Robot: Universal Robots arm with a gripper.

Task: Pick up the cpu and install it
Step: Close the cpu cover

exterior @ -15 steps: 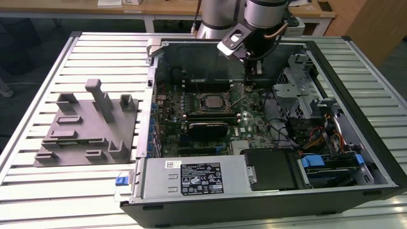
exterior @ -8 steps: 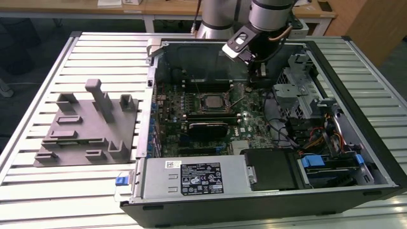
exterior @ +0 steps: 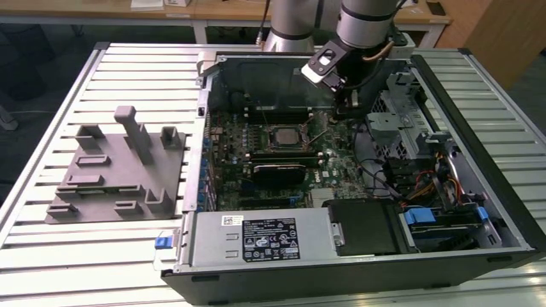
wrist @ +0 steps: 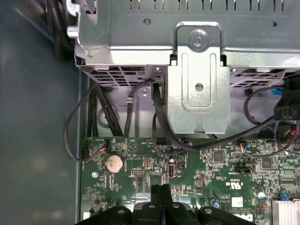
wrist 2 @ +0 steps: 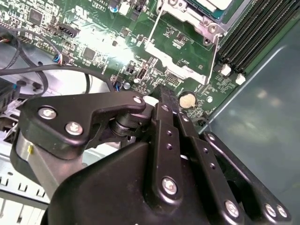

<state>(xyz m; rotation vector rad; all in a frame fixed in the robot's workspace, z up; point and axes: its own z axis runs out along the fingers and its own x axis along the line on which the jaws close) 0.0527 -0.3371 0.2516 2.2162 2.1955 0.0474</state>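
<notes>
Gripper (exterior: 344, 112) hangs inside the open computer case (exterior: 477, 192), low over the motherboard (exterior: 337, 167), with the arm coming down from the far side of the case. Both wrist views show its fingers (wrist: 157, 194) pressed together, only a thin seam between them and nothing pinched there. The fingertips point at bare green board. The part nearest them is a coin battery (wrist 2: 187, 99), just beside the tips in the second wrist view and slightly off to one side of them in the first wrist view. The cpu (exterior: 283, 135) is not in the gripper. It lies flat in the metal socket frame (wrist 2: 208, 27) on the board, apart from the fingertips and toward the exterior view's left of them. In the second wrist view I catch only an edge of its pale top beyond the tips, with the black memory slots (wrist 2: 253, 33) running alongside the socket. Ahead of the gripper in the first wrist view stands a grey sheet-metal drive cage (wrist: 199, 79), and black cables (wrist: 161, 126) loop down from under it to connectors on the board edge, near the fingers but not touching them. Well away from the gripper, outside the case on the exterior view's left, a grey plastic fixture (exterior: 119, 173) sits on the slatted table (exterior: 51, 256).
</notes>
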